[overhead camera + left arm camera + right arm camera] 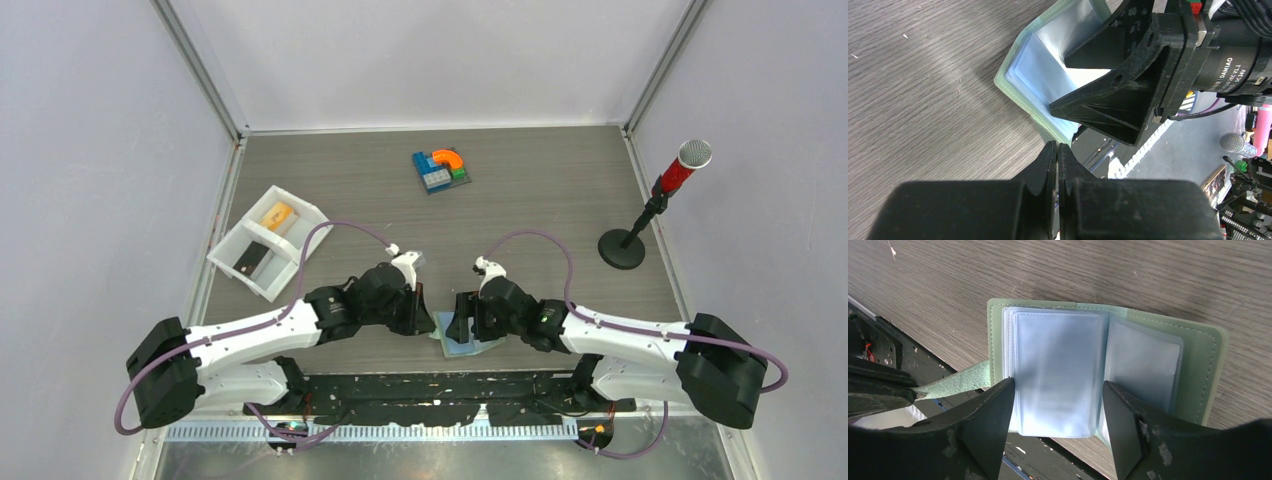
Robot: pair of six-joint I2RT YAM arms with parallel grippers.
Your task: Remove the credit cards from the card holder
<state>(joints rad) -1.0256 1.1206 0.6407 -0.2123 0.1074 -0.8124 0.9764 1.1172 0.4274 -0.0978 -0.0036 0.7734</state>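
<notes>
The sage-green card holder (1203, 365) lies open at the table's near edge, also in the top view (478, 347) and the left wrist view (1018, 80). Its light blue sleeve pages (1058, 370) look blurred, and no card shows in them. My right gripper (1055, 415) is open, with one finger on each side of the page stack. My left gripper (1057, 150) is shut, pinching the holder's green closure tab (953, 382). An orange credit card (277, 215) and a dark credit card (250, 260) lie in the white tray (300, 255).
A blue-orange-green toy block cluster (441, 168) sits at the back centre. A red microphone on a black stand (621, 248) is at the right. The black arm mount rail (450, 385) runs just under the holder's near edge.
</notes>
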